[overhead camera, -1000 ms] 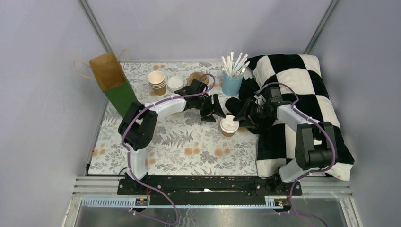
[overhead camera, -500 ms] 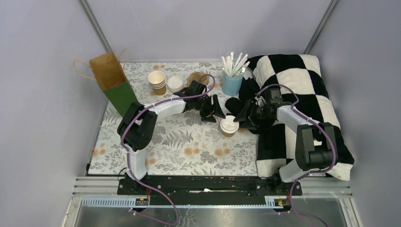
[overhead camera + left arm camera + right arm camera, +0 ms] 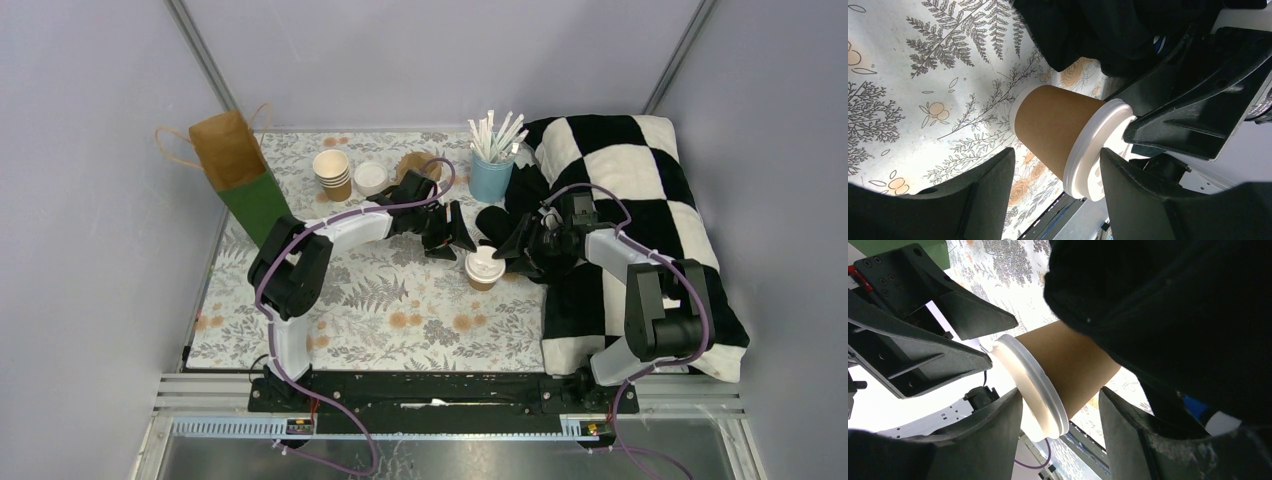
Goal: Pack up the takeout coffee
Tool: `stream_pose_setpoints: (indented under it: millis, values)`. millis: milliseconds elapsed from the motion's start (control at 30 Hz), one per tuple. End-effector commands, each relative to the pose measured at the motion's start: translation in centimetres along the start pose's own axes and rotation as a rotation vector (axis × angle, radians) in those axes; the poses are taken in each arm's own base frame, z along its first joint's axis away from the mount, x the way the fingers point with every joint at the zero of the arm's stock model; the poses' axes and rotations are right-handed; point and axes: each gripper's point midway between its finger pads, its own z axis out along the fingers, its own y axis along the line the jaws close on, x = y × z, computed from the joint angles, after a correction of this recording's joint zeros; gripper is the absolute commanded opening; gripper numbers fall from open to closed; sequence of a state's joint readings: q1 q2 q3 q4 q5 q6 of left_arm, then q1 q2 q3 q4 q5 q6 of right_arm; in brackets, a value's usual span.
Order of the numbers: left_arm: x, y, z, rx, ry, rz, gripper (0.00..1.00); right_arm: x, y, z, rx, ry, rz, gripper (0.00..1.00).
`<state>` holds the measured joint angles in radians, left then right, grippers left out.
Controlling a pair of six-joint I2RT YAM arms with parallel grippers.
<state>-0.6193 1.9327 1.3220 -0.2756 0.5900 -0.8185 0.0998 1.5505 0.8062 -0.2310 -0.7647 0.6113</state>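
Cup [image 3: 485,267] stood lidded, upright on tabletop [image 3: 400,300]. Left fingers [image 3: 978,200] part open, one tip on its lid. Right fingers [image 3: 983,440] part open at the lid; grip unclear, possibly touching. Step: pressing lid down. Next called for firm squeeze, level lift.

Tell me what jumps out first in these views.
A lidded kraft cup stands at the middle of the floral mat, with the left tool and right tool flanking it. A bold checkered blanket covers the table's right side, and a blue cup of white straws stands beside it.
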Motion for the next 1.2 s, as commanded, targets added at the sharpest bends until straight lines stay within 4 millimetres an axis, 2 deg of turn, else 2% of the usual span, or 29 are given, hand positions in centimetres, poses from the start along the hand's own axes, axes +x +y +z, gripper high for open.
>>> stream_pose_setpoints:
  millis: [0, 233, 333, 467, 567, 667, 733, 800, 900, 1000, 1100, 1167]
  values:
    - [0.8, 2.1, 0.0, -0.084, 0.003, 0.005, 0.66, 0.0, -0.3, -0.4, 0.045, -0.011, 0.001, 0.63]
    - [-0.1, 0.1, -0.9, -0.044, -0.019, 0.028, 0.67, -0.4, 2.8, -2.6, 0.014, -0.028, -0.073, 0.69]
    - [-0.6, -1.7, -1.6, -0.003, -0.035, 0.039, 0.72, 0.2, 2.4, -2.4, 0.007, -0.016, -0.069, 0.71]
    - [-0.9, -3.1, -2.6, 0.028, -0.062, 0.043, 0.79, 1.4, 0.9, -1.5, 0.007, 0.008, -0.035, 0.67]
    - [-0.4, -2.5, -2.5, 0.02, -0.064, 0.035, 0.79, 1.9, -0.8, -0.8, 0.035, 0.018, -0.021, 0.62]
    - [0.6, -1.4, -1.7, 0.025, -0.038, 0.004, 0.78, 1.9, -1.6, -0.5, 0.057, 0.023, -0.024, 0.61]
    - [1.1, -0.8, -1.4, 0.018, -0.028, -0.005, 0.77, 1.7, -1.3, -0.6, 0.058, 0.021, -0.034, 0.61]
    - [0.9, -1.1, -1.8, 0.015, -0.042, 0.002, 0.77, 1.3, -0.1, -1.3, 0.049, 0.012, -0.056, 0.62]
    - [-0.1, -3.0, -3.6, 0.02, -0.094, 0.052, 0.79, 0.7, 2.3, -3.1, 0.041, -0.022, -0.094, 0.67]
    - [-1.7, -5.0, -6.7, -0.014, -0.202, 0.127, 0.85, 0.9, 4.0, -5.3, 0.06, -0.054, -0.145, 0.73]
    - [-3.4, -4.7, -10.2, -0.131, -0.34, 0.198, 0.9, 1.4, 4.0, -7.3, 0.162, -0.087, -0.223, 0.81]
    - [-5.2, -3.1, -12.8, -0.266, -0.426, 0.233, 0.92, 2.0, 4.0, -8.1, 0.23, -0.099, -0.288, 0.83]
